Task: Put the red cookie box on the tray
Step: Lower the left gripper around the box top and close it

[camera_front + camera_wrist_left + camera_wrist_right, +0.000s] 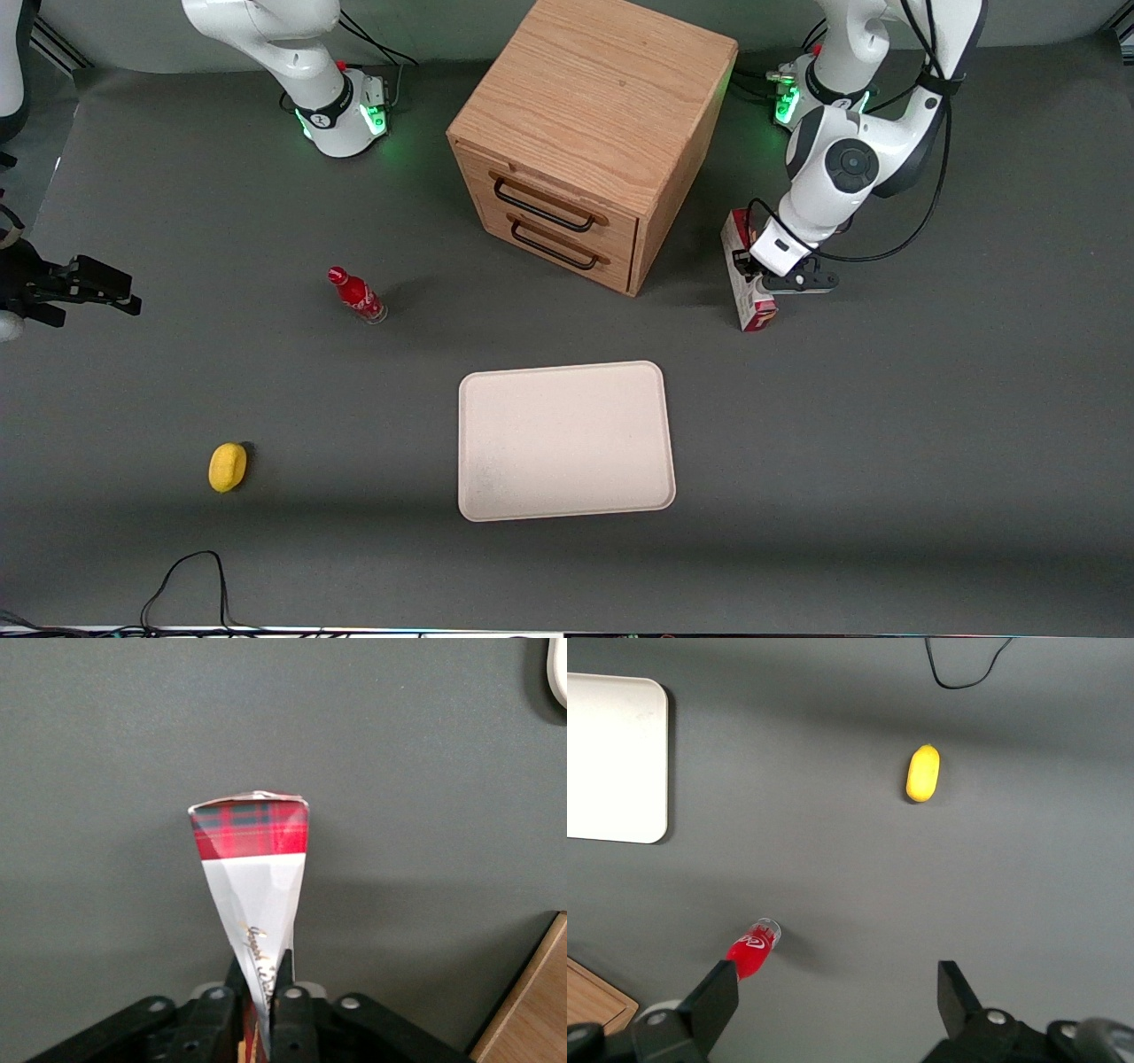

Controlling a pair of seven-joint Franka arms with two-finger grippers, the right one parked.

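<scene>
My end effector (755,282) clamped on the red cookie box (744,297) beside the cabinet (585,133); possibly just off the desk (930,425). Tray (564,440) empty; carry and placement remain.

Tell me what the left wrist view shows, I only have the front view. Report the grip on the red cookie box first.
Observer: The gripper is shut on the red cookie box, fingers pinching its narrow sides.
Operator: Describe the box end pointing away from the wrist.
Observer: It carries a red tartan band, with a white panel nearer the fingers.
Operator: Say whether the tray shows there.
Observer: Only a sliver of the tray at the frame edge, apart from the box.
Operator: Name anything else close.
Observer: A corner of the wooden cabinet.
</scene>
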